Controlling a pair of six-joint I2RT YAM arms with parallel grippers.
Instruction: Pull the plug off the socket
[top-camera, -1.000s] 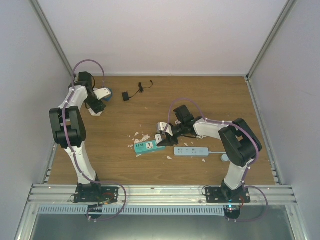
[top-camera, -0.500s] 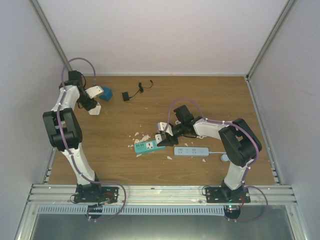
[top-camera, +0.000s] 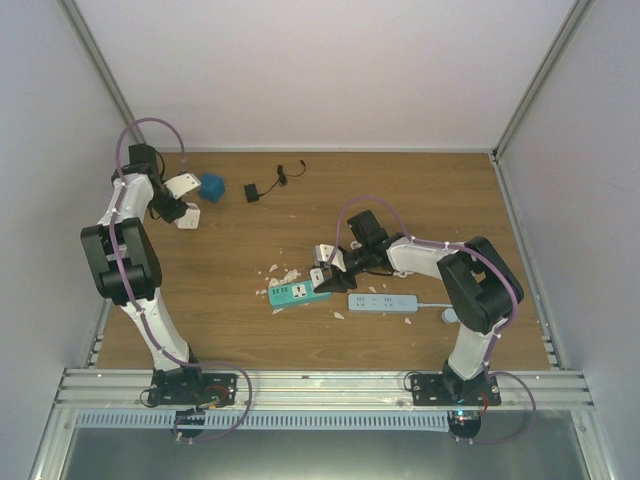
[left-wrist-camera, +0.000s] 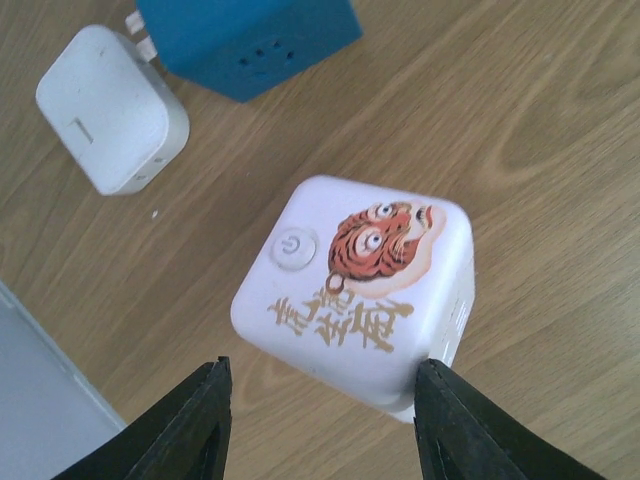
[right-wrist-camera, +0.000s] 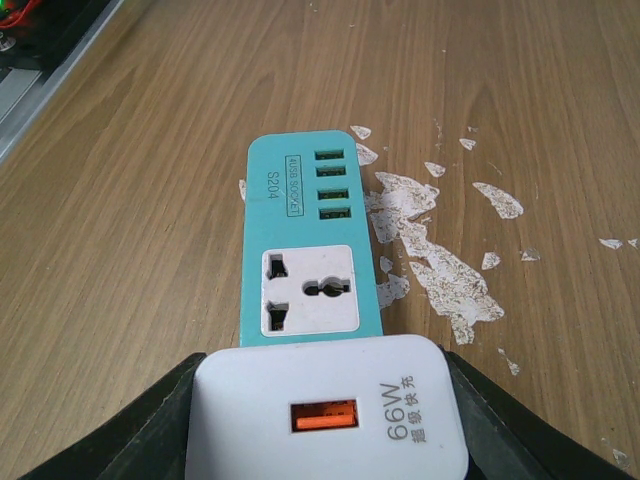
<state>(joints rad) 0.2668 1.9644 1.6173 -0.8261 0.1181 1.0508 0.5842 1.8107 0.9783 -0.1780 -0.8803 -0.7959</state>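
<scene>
Fingers of the right gripper (right-wrist-camera: 327, 425) are clamped on the white 66W plug (right-wrist-camera: 325, 385), which sits at the end of the teal socket strip (right-wrist-camera: 300, 230) on the tabletop (right-wrist-camera: 130, 200). It looks seated: grasp done, pull left. Left gripper (left-wrist-camera: 320, 430) fingers straddle a tiger-print cube (left-wrist-camera: 355, 280); can't tell if they grip it.

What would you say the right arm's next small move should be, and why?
Probably a short, straight pull of the right gripper away from the face of the teal power strip. Its fingers flank the white 66W charger, which sits on the strip's near end, apparently plugged in. Nothing holds the strip down, so it may lift along.
</scene>
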